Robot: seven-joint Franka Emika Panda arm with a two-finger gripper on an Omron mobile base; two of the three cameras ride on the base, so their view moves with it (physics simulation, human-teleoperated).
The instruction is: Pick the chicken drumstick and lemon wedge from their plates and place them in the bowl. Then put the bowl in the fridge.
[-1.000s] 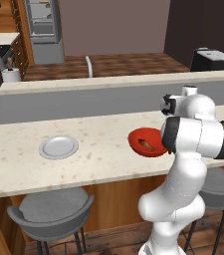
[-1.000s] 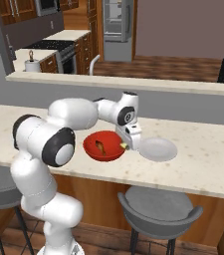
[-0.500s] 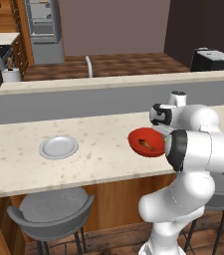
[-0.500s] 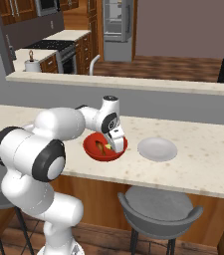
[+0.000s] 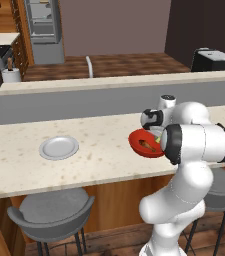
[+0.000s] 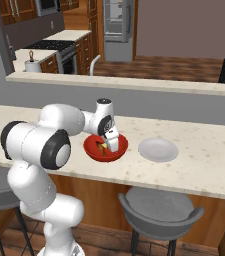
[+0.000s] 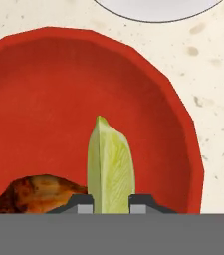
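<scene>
Lemon wedge pinched over the red bowl.

Gripper [image 7: 111, 203] is clamped narrow on the lemon wedge [image 7: 110, 164], held level above the red bowl [image 7: 44, 89]. Chicken drumstick [image 7: 36, 194] lies inside the bowl, just beside the wedge. Bowl sits on the speckled counter [image 5: 104, 160]; an empty grey plate [image 6: 158, 149] lies near it, another plate [image 5: 59, 147] well apart. Steel fridge [image 6: 118, 20] stands far back.

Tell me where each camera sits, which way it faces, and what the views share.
Left base view: behind the arm's left, facing forward-down over the counter; arm rises lower right.
Right base view: behind its right, same counter; arm rises lower left.
Hand view: on the hand, looking down into the bowl; gripper tips at bottom, shut on the lemon wedge.
Shared: bowl, chicken drumstick and a plate.
</scene>
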